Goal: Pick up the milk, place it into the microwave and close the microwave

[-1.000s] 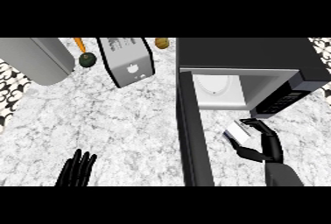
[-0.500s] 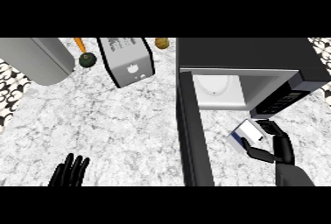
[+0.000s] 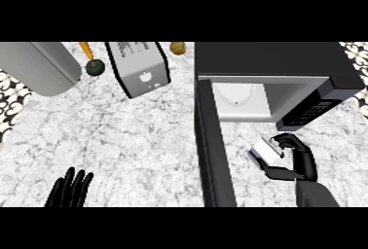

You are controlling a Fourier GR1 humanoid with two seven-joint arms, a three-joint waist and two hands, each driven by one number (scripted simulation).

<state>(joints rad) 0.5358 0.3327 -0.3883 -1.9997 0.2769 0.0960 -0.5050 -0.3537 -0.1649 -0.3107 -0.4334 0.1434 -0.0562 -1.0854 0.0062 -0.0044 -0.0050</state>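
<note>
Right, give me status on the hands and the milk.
Right hand shut on milk, in front of the open microwave. Left hand open, resting low left. Milk not inside yet. Door wide open, nothing blocking.

One head view looks steeply down on the marble counter (image 3: 129, 141) from above.

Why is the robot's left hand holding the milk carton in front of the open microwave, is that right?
Not quite: the head view shows the right hand curled round the milk carton in front of the open microwave. The left hand rests open at the lower edge.
</note>
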